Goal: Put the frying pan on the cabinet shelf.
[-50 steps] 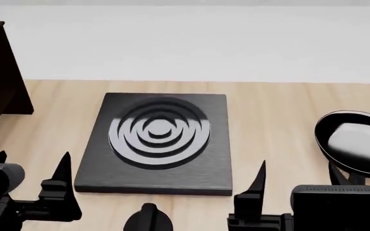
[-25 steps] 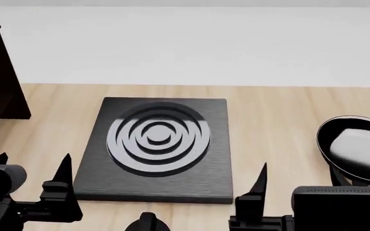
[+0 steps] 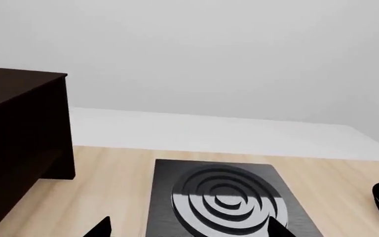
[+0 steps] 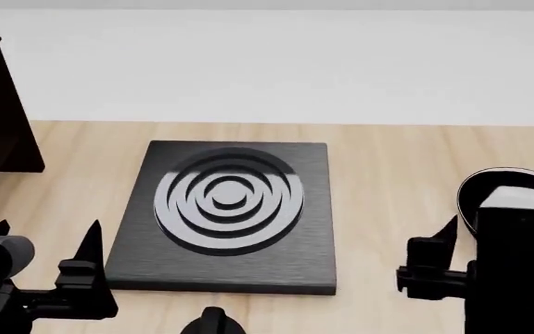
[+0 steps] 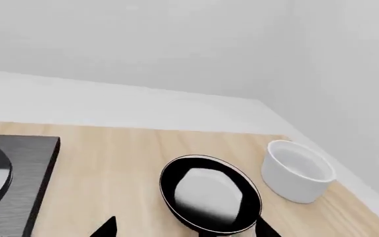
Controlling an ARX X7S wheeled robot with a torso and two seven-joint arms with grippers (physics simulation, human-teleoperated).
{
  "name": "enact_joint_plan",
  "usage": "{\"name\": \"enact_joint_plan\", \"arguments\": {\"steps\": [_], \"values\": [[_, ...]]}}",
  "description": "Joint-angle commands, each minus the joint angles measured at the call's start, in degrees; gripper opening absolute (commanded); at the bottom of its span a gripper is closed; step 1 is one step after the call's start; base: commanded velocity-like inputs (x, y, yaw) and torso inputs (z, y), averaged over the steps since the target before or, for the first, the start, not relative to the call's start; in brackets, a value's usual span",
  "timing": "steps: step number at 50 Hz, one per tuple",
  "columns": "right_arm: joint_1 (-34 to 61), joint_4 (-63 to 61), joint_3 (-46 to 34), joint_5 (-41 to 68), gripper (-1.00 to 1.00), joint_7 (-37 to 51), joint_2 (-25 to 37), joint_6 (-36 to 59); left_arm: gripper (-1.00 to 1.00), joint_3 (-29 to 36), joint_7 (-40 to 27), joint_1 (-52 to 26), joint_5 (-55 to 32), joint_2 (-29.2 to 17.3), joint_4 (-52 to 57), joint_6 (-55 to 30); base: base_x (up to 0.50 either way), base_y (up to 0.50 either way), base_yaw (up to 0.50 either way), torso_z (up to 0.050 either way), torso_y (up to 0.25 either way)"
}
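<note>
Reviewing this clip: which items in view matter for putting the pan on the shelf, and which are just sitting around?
For the job:
frying pan, on the counter near the right tool
dark cabinet, at the robot's left

Just lying about:
square hob plate, centre of the counter
white pot, beside the pan

A square black hob plate (image 4: 225,212) and a white round pot (image 5: 297,171) sit on the wooden counter (image 4: 388,174).

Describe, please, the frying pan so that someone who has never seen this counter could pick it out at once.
Start at the square black hob plate with concentric rings in the middle of the wooden counter. Toward the robot's right, the frying pan lies between the plate and a white round pot. It is the only shallow, glossy black round dish, with a pale sheen inside.
</note>
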Motion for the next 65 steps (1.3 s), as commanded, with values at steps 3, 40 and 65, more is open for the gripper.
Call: {"name": "enact_joint_plan", "arguments": {"steps": [3,40,65], "values": [[10.9,16.5,-0.4,-0.2,1.0,-2.7,2.5,6.0,1.0,-1.2,0.4,0.0,-1.0,0.3,0.4,0.1,0.0,0.0,0.0,0.0,0.0],[29.6,59.9,-5.3,0.3,1.0,-10.1,4.9,-0.4,1.0,-0.8,-0.4,1.0,-2.1,-0.5,-0.6,2.4,0.0,0.0,0.0,0.0,0.0],[43.6,90.2,-8.2,-2.0,1.0,-11.4,2.7,-14.1,1.0,0.6,0.9,1.5,-2.3,-2.4,-0.9,4.7,0.0,0.0,0.0,0.0,0.0]]}}
